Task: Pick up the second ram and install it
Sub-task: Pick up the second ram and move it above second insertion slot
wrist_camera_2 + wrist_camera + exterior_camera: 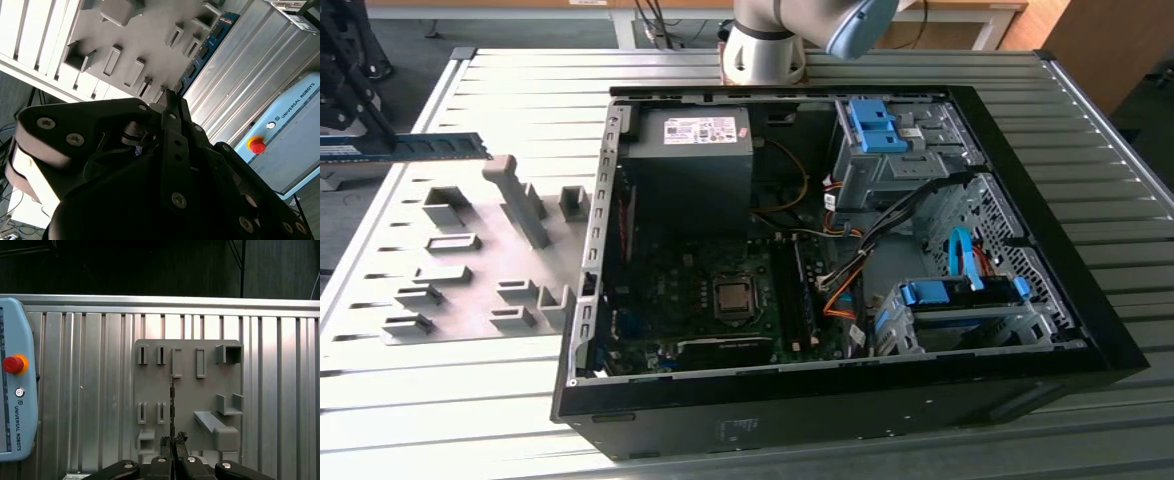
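Ram (403,147), a bluish-green stick, hangs level in the air at the exterior view's left edge, over the grey holder tray (467,262) that lies on the ribbed worktop (881,62). In both wrist views the tool (173,441) (172,100) has its fingers pressed together partway along the ram (172,405), seen edge-on above the tray's slots. The open computer case (1107,345) sits beside the tray, toward the exterior view's right.

Ribbed bare-metal table (90,390) — matt grey plastic holder plate (187,390), matt black gripper (172,440), circuit-board second ram (207,45).
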Controlling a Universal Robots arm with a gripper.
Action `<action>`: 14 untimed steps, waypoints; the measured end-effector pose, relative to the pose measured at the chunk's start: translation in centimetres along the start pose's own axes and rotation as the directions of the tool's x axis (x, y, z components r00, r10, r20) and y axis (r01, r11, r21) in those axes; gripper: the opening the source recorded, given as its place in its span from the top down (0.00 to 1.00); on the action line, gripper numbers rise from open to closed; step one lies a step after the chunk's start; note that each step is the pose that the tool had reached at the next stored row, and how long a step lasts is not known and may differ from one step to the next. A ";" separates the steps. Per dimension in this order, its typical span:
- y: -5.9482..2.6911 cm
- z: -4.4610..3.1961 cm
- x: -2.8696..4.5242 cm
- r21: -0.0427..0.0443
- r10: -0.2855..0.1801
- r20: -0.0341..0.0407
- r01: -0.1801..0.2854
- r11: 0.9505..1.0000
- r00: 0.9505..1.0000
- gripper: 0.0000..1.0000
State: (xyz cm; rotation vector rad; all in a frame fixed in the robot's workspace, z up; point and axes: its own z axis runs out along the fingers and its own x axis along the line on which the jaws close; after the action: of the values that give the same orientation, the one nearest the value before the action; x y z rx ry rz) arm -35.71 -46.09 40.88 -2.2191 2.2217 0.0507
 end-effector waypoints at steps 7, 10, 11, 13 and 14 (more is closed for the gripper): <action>-0.59 -0.01 0.00 0.000 0.000 0.000 0.000 1.000 1.000 0.86; -0.85 -0.02 0.00 0.000 0.000 0.000 0.000 1.000 1.000 0.86; -0.93 -0.02 0.00 0.000 0.000 0.000 0.000 1.000 1.000 0.86; -1.10 -0.02 0.00 0.000 0.000 0.000 0.000 1.000 1.000 0.86; -1.18 -0.03 0.00 0.000 0.000 0.000 0.000 1.000 1.000 0.86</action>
State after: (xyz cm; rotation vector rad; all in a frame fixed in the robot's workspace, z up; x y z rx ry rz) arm -34.53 -46.09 40.88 -2.2192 2.2216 0.0507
